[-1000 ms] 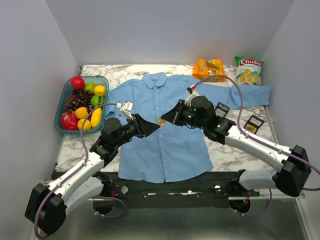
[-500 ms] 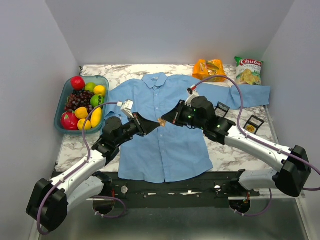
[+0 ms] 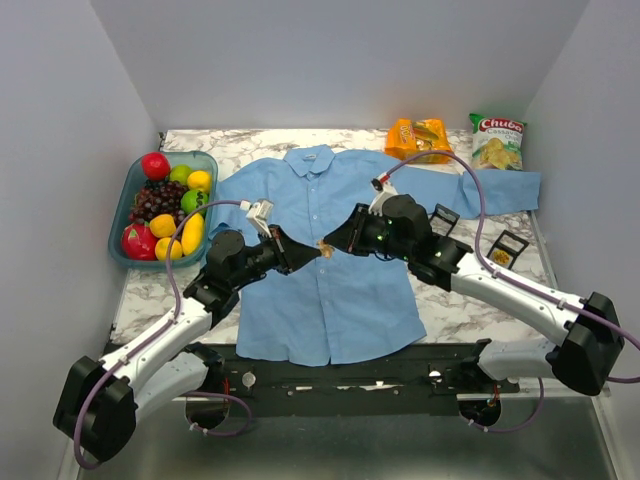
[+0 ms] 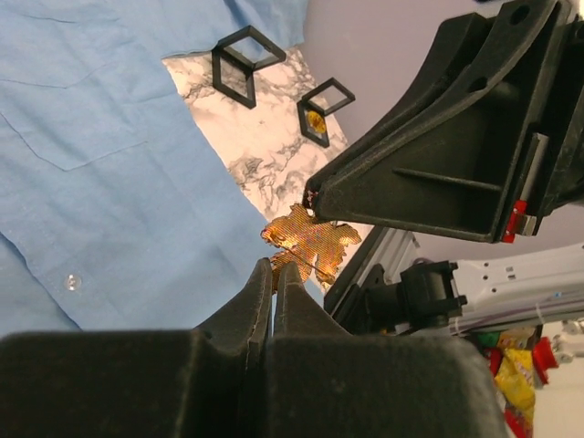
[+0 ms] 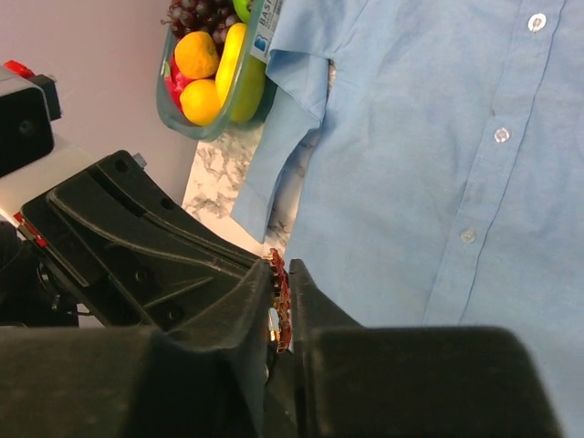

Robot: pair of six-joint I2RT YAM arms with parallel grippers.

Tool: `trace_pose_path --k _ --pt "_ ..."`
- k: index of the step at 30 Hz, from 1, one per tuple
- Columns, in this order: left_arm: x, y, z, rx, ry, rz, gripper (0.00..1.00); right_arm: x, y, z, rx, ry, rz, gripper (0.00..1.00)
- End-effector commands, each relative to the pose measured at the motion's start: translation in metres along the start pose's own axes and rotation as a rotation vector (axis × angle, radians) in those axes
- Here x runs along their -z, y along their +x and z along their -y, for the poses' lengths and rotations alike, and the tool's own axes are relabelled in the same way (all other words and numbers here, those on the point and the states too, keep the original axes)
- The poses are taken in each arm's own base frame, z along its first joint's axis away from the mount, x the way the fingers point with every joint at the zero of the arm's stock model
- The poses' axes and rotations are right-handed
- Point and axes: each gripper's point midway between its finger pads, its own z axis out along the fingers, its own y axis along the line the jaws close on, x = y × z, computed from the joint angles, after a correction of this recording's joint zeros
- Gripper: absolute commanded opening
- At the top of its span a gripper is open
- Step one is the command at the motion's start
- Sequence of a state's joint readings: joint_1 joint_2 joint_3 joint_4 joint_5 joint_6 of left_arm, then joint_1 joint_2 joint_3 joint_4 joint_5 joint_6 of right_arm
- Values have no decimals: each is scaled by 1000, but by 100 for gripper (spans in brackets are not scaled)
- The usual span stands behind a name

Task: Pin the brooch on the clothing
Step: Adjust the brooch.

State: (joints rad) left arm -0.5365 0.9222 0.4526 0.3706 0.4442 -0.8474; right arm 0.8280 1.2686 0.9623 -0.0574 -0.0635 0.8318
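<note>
The light blue shirt (image 3: 330,290) lies flat on the marble table, collar at the far side. The brooch (image 3: 322,246), a tiny orange-gold leaf shape, hangs above the shirt's front between both grippers. My right gripper (image 3: 331,243) is starting to open to let go of it; in the right wrist view the brooch (image 5: 281,306) sits edge-on between the right gripper's (image 5: 282,274) two fingers. My left gripper (image 3: 312,252) comes in from the left. In the left wrist view the left gripper (image 4: 276,270) has its tips closed on the lower edge of the brooch (image 4: 310,242), by its thin pin.
A teal tub (image 3: 122,205) of fruit stands at the left. Two small black square trays (image 3: 443,216) (image 3: 508,243) sit right of the shirt. An orange snack bag (image 3: 420,138) and a Chuba chips bag (image 3: 497,140) lie at the back right.
My left gripper has moved a little and shut on the brooch. The right gripper has stayed almost still with the brooch in it.
</note>
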Motion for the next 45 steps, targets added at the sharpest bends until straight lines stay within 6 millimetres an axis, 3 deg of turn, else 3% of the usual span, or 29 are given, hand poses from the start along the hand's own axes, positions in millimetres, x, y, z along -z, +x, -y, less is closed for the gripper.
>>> trace_pose_path --k 1,7,12,17,25,45 --pt "3 -2 16 -112 53 -78 0 13 -3 16 72 35 -10 33" --pt "7 8 21 -192 101 -205 0 27 -19 24 193 -34 -49 52" --pt "11 19 22 -277 139 -328 0 38 -5 14 316 -150 -189 59" --pt "12 22 19 -418 177 -378 0 47 15 8 370 -238 -297 59" --pt "13 30 17 -465 223 -444 0 49 43 4 367 -324 -411 50" --pt "18 39 17 -458 254 -464 0 27 55 -5 355 -350 -469 37"
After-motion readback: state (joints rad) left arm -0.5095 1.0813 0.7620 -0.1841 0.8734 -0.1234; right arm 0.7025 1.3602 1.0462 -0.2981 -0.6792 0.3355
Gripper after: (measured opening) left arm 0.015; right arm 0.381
